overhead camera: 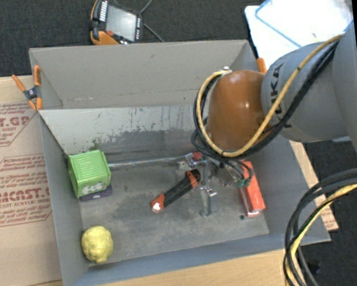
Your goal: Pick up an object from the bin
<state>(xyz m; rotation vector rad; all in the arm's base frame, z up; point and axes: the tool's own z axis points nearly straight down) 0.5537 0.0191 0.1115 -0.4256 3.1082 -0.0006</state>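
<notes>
Grey metal bin [148, 104], floor mostly bare, four loose items.

Far left, against the left wall: green box [89, 173], roughly cubic, label side facing down-view, standing on the floor. Below it, in the near-left corner: yellow lumpy ball [97, 244], lemon-like, well apart from the box.

Centre: slim black tool [174, 196] with a red-orange tip, lying flat and slanted. The tip points to the lower left; the other end rises to the upper right and runs under the robot's wrist.

Right of centre: pincer [206, 201], low over the bin floor, at the upper right end of the black tool. Contact with the tool is not resolved. How far open the pincer is: cannot tell. Whether anything is in its hold: cannot tell.

Just right of the pincer: orange-red flat bar [254, 196], lying lengthwise near the right wall, partly under cables.

Above the pincer: rounded orange wrist cover [235, 110] ringed with cables; the arm enters from the right.
</notes>
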